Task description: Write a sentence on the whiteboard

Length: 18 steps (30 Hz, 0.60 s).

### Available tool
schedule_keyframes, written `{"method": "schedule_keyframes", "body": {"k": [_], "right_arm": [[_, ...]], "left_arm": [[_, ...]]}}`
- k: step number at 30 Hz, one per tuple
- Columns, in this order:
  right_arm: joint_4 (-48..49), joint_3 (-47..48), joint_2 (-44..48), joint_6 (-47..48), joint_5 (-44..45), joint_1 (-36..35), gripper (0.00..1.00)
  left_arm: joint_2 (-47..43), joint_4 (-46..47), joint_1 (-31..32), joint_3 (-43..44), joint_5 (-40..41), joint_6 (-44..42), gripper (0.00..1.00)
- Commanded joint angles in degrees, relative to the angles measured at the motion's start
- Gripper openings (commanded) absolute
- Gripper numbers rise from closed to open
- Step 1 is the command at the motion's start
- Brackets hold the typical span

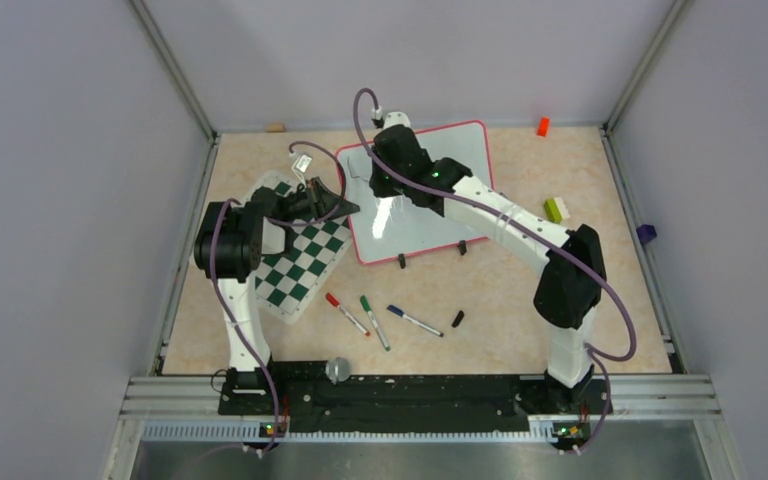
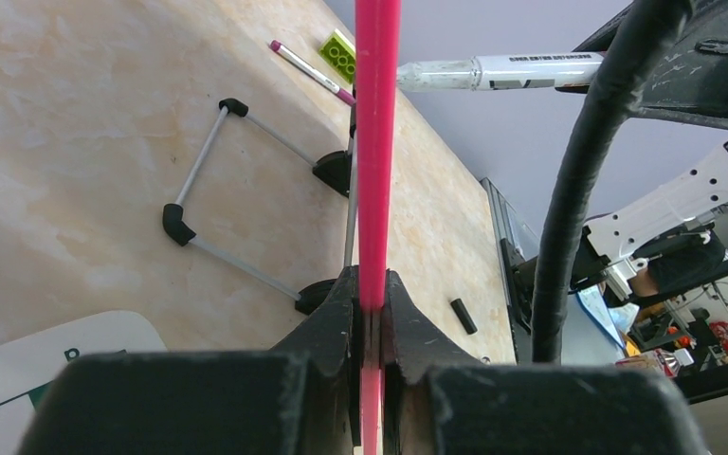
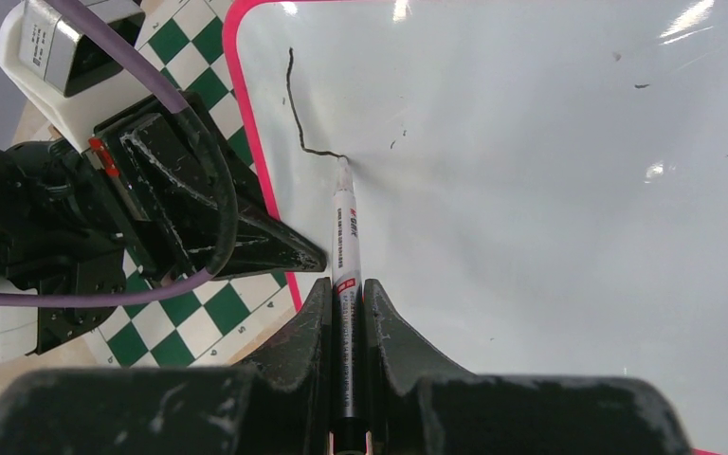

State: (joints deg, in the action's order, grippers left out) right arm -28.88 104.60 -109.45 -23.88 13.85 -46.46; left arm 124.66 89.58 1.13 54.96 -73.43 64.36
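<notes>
The whiteboard (image 1: 405, 225) stands propped mid-tabletop (image 1: 500, 330). It looks light, stiff and slick, likely to skid under pen pressure, so the frame edge is the place to hold. The sentence (image 3: 291, 100) is only one bent stroke. The right pincer (image 3: 346, 289) grips a marker (image 3: 344, 218), its tip touching the board. The left pincer (image 2: 370, 289) clamps the red frame.

Both arms same build: left arm (image 1: 228, 262) and right arm (image 1: 520, 222), white links between bulky black joint housings. Purple cable (image 1: 356, 118) loops loosely along each. Green light (image 1: 438, 175) on right wrist. Similar green dots at black bases (image 1: 270, 428), maybe status lamps. Right fingers (image 3: 296, 346) black, wedge-shaped, scuffed whitish. Grey-white camera box (image 3: 52, 43) atop left wrist, small red mark below.
</notes>
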Motion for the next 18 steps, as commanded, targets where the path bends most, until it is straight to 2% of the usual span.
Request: {"method": "schedule_keyframes", "body": {"k": [1, 8, 18], "right_arm": [[-0.05, -0.28, 2.55, -0.26, 2.85, 0.04, 0.0], [4.58, -1.28, 5.64, 3.0, -1.12, 0.05, 0.0], [6.69, -0.93, 5.88, 5.93, -0.66, 0.03, 0.0]], "left_arm": [[-2.58, 3.12, 1.95, -0.99, -4.55, 0.94, 0.0], [-2.47, 3.11, 2.01, -0.91, -4.48, 1.03, 0.0], [-2.32, 3.14, 1.95, -0.33, -4.88, 1.03, 0.0]]}}
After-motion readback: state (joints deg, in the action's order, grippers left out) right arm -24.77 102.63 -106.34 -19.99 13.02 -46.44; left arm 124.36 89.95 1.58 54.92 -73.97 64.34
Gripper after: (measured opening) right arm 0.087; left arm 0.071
